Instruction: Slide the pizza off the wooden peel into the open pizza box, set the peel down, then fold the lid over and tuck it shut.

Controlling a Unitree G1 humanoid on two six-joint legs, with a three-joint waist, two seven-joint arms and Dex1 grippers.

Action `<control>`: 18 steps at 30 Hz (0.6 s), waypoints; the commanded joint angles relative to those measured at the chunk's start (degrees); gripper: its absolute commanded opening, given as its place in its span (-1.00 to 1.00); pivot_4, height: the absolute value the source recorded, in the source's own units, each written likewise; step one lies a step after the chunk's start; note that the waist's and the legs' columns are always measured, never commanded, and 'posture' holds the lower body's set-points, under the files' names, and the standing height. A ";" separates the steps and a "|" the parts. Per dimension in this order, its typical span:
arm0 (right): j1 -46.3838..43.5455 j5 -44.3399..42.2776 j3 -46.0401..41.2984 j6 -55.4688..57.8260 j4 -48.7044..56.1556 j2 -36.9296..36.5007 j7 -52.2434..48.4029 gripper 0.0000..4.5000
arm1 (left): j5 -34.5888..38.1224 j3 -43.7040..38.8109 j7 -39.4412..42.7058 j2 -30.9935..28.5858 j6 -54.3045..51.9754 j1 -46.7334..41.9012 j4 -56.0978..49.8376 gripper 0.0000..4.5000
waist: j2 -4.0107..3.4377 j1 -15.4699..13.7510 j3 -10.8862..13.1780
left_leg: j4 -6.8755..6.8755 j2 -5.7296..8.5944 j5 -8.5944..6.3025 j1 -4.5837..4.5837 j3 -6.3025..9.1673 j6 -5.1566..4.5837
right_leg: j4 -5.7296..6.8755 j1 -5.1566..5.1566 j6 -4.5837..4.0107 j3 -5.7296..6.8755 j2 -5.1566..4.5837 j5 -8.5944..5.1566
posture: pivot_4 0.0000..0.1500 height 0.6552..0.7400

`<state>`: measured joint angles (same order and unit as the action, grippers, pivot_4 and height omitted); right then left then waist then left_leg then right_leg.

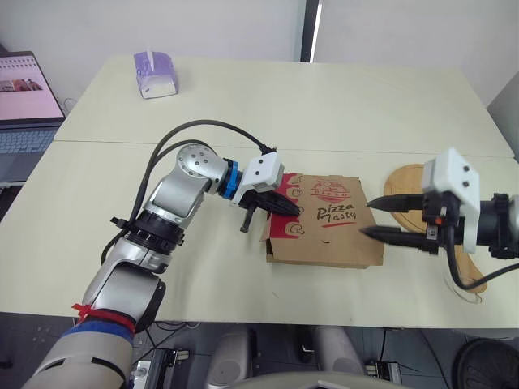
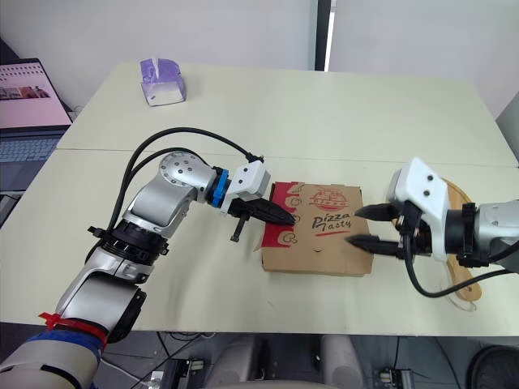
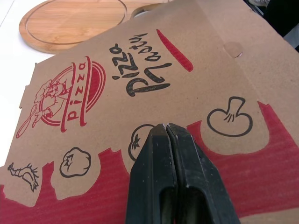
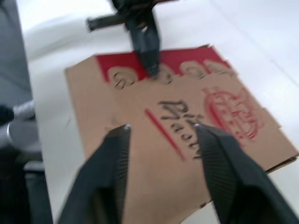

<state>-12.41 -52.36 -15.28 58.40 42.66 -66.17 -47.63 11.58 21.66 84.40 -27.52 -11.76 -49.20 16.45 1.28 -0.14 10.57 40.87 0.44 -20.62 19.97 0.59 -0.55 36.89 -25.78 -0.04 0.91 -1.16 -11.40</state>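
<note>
**While the lid lies flat, the left gripper meets the box**

Though a purple tissue box point(image 1: 155, 74) and an open laptop point(image 1: 24, 105) sit well apart at the far left, the round wooden peel point(image 1: 403, 180) lies just beside the closed brown cardboard pizza box point(image 1: 328, 223), behind the right gripper point(image 1: 366, 217). Bare cream table point(image 1: 324, 105) stretches beyond the box. Reaching in bent from the left, the left gripper point(image 3: 165, 127) presses its closed fingers on the lid's red border. The right gripper's fingers are spread at the box's right edge.
</note>
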 commanded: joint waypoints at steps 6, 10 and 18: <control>5.51 13.45 5.37 -10.44 0.82 -3.72 -3.42 0.87 | -1.06 -0.40 0.72 0.98 1.87 -1.42 0.90 -1.00 | 0.00 0.04 0.00 | 0.03 -0.01 0.00 -0.03 -0.05 0.00 | 0.00 0.01 0.26 -0.04 0.01 -0.15 | 1.00 0.51; 5.32 16.80 7.19 -12.50 0.19 -3.10 -3.35 0.87 | -1.17 -0.54 0.73 1.14 1.91 -1.38 0.96 -1.00 | 0.00 0.04 0.00 | 0.04 -0.02 0.01 -0.06 -0.05 0.01 | 0.04 0.01 0.25 -0.04 0.01 -0.14 | 1.00 0.51; 5.13 25.59 11.98 -18.84 -0.91 -2.24 -3.25 0.87 | -0.98 -0.70 1.10 1.03 1.61 -1.14 0.29 -1.00 | 0.00 0.04 0.00 | 0.05 -0.01 0.01 -0.05 -0.06 0.02 | 0.03 0.01 0.02 -0.06 0.01 0.00 | 1.00 0.51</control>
<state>-6.33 -28.42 -3.26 41.31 41.67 -68.66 -51.14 10.39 21.65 84.72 -26.59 -10.53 -49.49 17.85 1.29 -0.10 10.57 40.92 0.43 -20.61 19.92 0.52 -0.54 36.93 -25.77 -0.02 0.85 -1.15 -11.40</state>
